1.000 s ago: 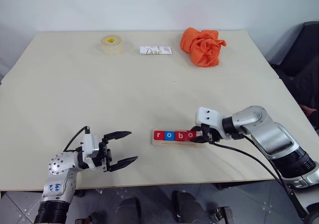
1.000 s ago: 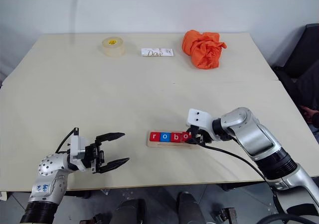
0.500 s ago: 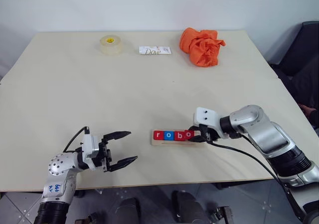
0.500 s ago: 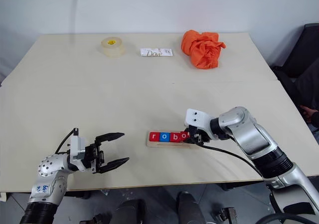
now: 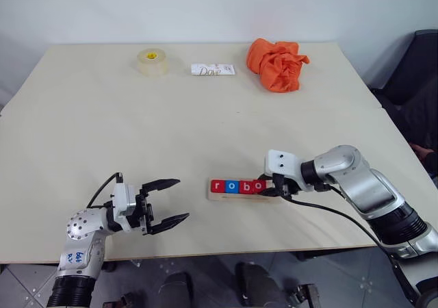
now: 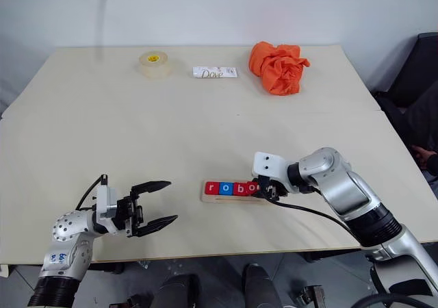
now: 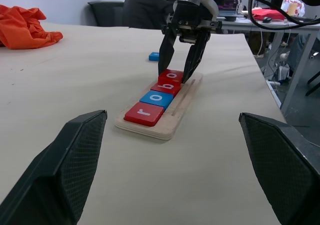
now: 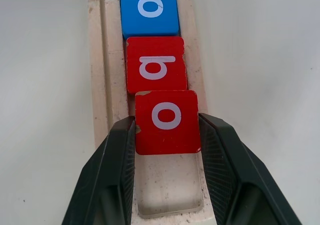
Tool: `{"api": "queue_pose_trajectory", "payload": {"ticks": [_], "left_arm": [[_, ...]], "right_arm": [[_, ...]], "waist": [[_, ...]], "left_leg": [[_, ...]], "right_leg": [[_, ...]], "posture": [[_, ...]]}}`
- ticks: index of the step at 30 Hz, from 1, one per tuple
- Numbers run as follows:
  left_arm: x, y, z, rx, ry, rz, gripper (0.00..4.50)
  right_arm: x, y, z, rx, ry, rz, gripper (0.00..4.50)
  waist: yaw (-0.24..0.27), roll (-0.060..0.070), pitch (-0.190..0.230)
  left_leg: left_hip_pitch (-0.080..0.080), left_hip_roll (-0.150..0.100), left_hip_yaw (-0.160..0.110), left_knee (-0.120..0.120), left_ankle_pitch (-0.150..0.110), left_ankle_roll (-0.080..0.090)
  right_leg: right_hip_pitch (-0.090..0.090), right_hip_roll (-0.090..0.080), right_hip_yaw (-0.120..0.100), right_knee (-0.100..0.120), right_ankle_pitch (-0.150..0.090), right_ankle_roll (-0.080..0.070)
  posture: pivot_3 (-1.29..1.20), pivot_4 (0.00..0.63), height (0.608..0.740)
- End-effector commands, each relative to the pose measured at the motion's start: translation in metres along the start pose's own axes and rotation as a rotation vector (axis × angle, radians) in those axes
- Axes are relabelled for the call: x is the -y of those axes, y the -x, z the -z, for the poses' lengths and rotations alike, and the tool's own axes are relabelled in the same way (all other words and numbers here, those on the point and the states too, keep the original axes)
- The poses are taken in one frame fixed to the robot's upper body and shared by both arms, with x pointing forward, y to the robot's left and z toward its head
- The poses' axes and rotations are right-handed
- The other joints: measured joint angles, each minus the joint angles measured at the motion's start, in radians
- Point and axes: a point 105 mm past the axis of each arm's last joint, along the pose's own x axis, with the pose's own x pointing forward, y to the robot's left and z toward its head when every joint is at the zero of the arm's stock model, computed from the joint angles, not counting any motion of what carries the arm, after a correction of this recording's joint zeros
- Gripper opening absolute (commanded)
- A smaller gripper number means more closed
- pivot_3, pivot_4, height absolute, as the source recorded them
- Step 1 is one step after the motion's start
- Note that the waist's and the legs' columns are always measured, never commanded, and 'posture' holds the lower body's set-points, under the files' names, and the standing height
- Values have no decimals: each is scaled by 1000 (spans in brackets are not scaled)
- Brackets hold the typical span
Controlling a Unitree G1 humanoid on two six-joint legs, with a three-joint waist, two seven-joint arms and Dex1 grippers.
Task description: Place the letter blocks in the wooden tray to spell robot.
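- Right gripper (image 8: 167, 130) at the right end of the wooden tray (image 5: 213, 196), fingers part-open and pressed to both sides of a red "o" tile (image 8: 166, 121), tips down into the tray.
- Gripped tile slightly askew, sitting against the red "b" tile (image 8: 156, 66); a bare stretch of tray groove just past it under the fingers.
- Tray near the table's (image 5: 171, 130) front edge, holding four tiles in a row: red "r" (image 7: 144, 113), blue "o" (image 7: 157, 98), red "b", red "o".
- A small blue tile (image 7: 154, 56) loose on the table beyond the tray, apart from it, letter not readable.
- Left gripper (image 5: 168, 202) well apart to the tray's left, near the front edge, fingers spread wide, holding nothing, pointed toward the tray.
- Far side of the table: a roll of tape (image 5: 152, 60), a white Dove packet (image 5: 213, 69) and a crumpled orange cloth (image 5: 277, 63), all well clear of the tray.
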Motion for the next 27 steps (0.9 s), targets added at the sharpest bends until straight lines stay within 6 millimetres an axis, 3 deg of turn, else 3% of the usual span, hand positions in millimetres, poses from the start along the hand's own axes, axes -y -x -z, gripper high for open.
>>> {"api": "queue_pose_trajectory", "payload": {"ticks": [1,24,27], "left_arm": [[-3,-1,-6,8,-38,-1,4500],[-8,-2,-6,8,-42,4,4500],[-8,-2,-6,8,-43,5,4500]], "right_arm": [[-12,-8,8,-32,-20,-67,1446],[-12,-5,10,-18,-45,-68,1446],[-13,-4,8,-11,-44,-73,2453]], "waist": [[0,0,0],[0,0,0],[1,0,0]], "left_leg": [[0,0,0,0,0,0],[0,0,0,0,0,0],[0,0,0,0,0,0]], "right_leg": [[0,0,0,0,0,0],[0,-1,0,-1,0,0],[0,-1,0,-1,0,0]], "posture": [[0,150,740],[0,150,740],[0,150,740]]}}
